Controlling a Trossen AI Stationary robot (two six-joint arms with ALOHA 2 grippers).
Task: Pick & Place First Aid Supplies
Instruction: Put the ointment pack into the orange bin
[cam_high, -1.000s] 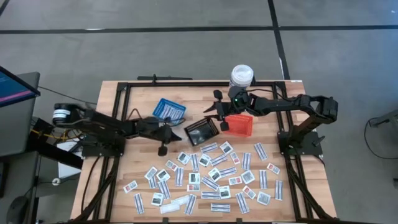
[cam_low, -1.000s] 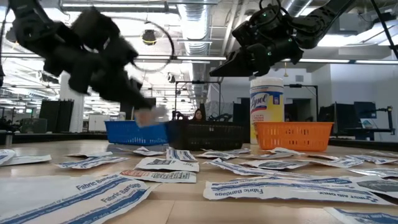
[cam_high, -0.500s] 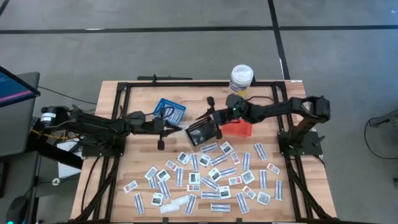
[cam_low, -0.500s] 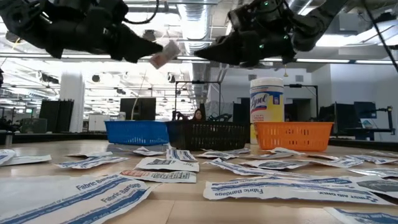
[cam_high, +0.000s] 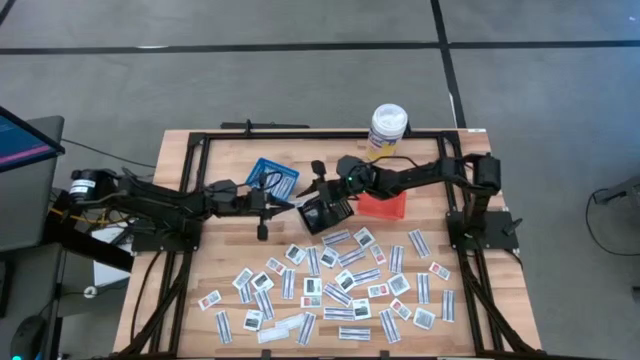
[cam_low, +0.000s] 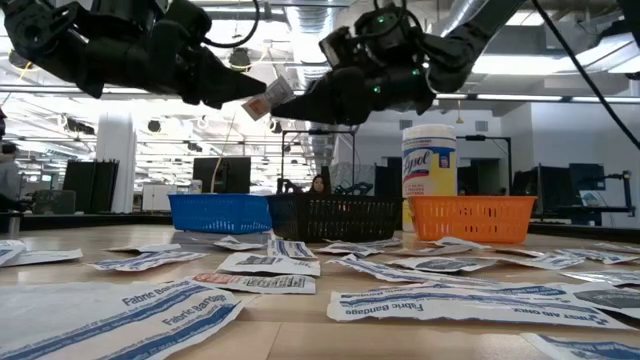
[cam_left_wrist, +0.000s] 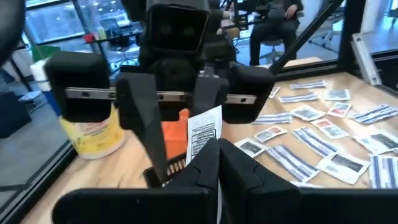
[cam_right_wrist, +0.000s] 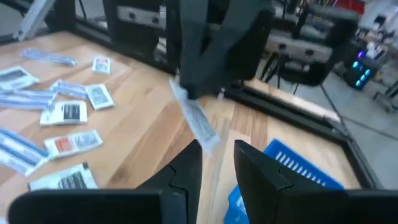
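Only readable stuff is showing in the low view: "Fabric Bandages" is running across the strip packets (cam_low: 170, 300) lying by the tabletop's near edge, and the bottle (cam_low: 429, 165) at the far edge is reading "Lysol".

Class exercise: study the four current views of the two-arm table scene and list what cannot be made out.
- Low view: black mesh basket contents, hidden by its wall.
- Left wrist view: small white packet print, too small; left gripper covers its lower end.
- High view: right gripper finger gap, too small.
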